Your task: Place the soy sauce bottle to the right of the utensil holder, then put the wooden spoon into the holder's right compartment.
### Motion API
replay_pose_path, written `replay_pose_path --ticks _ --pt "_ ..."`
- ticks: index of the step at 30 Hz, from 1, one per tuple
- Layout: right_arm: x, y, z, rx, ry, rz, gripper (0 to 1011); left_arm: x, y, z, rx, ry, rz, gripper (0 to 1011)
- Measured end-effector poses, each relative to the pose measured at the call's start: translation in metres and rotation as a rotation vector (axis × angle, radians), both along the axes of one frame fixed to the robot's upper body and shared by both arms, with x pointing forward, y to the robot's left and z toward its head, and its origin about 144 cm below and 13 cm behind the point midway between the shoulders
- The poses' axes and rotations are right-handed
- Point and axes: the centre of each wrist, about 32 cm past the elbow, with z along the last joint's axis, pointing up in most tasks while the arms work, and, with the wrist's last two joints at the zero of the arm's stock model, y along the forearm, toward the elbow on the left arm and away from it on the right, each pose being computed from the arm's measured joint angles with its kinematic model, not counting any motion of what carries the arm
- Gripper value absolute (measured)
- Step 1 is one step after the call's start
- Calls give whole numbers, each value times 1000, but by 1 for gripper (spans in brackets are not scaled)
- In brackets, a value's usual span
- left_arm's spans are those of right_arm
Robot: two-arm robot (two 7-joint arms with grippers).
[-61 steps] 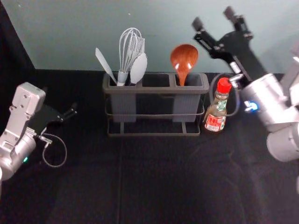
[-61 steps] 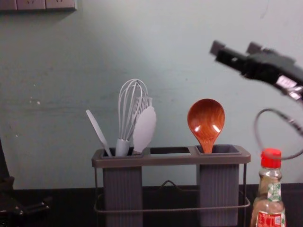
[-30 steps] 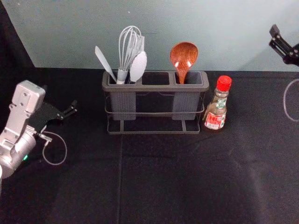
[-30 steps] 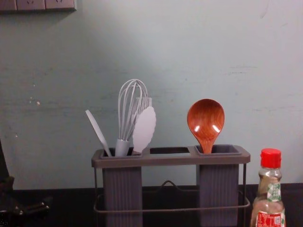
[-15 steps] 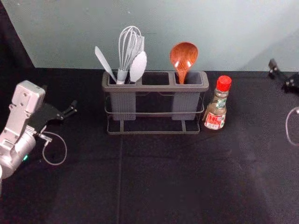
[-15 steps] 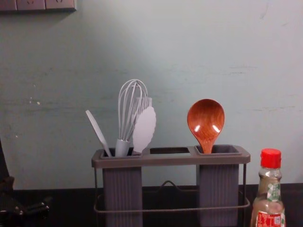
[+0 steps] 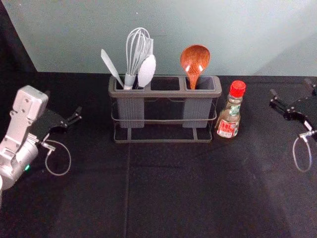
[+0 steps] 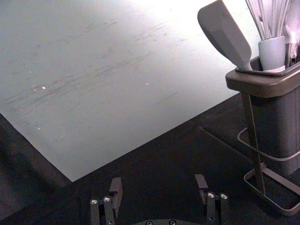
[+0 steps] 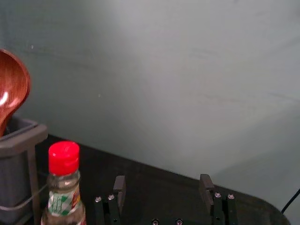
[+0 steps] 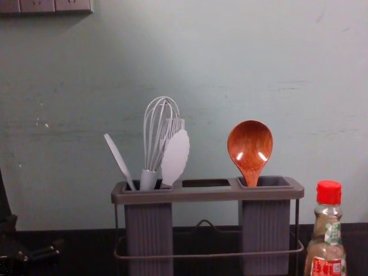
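Black cloth [image 7: 173, 188]: bottle [image 7: 233, 111], red label [image 7: 227, 129], beside holder [image 7: 163, 93]; left claw [image 7: 63, 102], right claw [image 7: 290, 87] outermost.

Glossy wood spoon [image 7: 195, 60] — beside it, clear glass-like bottle [image 7: 229, 119], shiny red plastic-looking cap [image 7: 237, 89] — over matt black cloth [image 7: 173, 188].

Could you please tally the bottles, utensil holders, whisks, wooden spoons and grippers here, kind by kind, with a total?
Bottle: 1
Utensil holder: 1
Whisk: 1
Wooden spoon: 1
Grippers: 2 (left gripper, left of the holder; right gripper, right of the bottle)
Total: 6
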Motion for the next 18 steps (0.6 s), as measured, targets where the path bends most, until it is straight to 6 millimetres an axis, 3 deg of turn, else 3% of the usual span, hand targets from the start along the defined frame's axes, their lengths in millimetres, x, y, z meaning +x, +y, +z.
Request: replay_pose_path --ticks 18 --pt "4 6 -1 -33 81 5 1004 0 0 0 0 0 0 1011"
